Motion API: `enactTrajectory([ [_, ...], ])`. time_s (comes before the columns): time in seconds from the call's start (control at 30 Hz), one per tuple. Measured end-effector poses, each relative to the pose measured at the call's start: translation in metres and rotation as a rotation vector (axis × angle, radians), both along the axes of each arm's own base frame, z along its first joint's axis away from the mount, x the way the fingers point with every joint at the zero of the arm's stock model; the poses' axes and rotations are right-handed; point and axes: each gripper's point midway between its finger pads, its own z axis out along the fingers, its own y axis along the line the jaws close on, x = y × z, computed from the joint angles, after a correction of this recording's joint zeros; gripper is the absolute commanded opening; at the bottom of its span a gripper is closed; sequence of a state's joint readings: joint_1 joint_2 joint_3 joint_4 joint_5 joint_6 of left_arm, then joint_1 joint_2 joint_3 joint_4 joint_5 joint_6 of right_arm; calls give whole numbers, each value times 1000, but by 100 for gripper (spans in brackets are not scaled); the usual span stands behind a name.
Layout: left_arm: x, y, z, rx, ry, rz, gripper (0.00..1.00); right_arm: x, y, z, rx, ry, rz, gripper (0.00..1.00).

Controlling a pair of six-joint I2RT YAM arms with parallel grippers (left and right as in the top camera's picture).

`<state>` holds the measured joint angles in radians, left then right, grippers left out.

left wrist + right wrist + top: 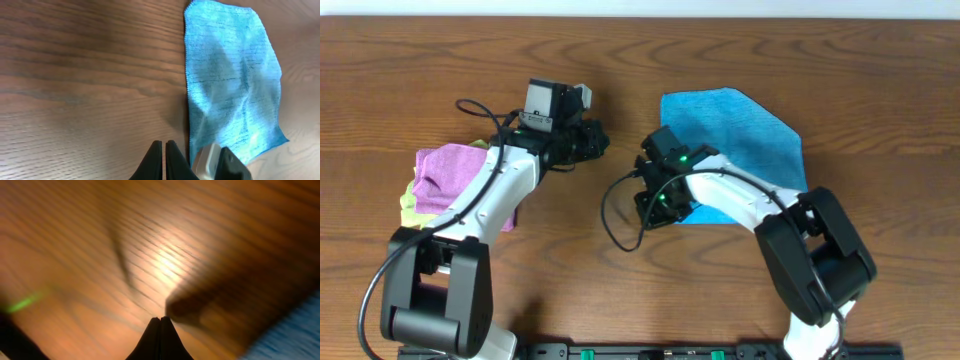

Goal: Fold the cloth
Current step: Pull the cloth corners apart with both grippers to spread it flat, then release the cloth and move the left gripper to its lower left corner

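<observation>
Cloth [230, 85]: broad left-wrist, blurred sliver right-wrist

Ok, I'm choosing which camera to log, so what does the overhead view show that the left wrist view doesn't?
Only overhead: the purple cloth with the light green cloth peeking out beside it, at the table's left. Only left wrist: the left pincer up close, its tips pressed shut over bare wood, beside the cloth. Both: the cloth, sky-blue, spread on the wooden table.
</observation>
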<state>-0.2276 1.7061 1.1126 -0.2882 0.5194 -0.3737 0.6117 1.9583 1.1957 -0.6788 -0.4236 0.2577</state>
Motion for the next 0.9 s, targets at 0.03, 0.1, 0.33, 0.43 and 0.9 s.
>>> enactTrajectory([
  [0.03,1,2,0,2,-3,0,6,0,6,1,20,-5,-2,1],
  [0.1,1,3,0,4,-7,-2,15,3,16,4,55,-14,-12,1],
  [0.33,-9,7,-2,21,28,-9,97,24,5,24,18,-21,-115,23],
  [0.43,-15,8,1,23,42,-9,95,56,-22,64,18,-119,-197,59],
  [0.9,-55,-35,11,-102,237,10,95,14,-265,174,-128,-138,-724,89],
])
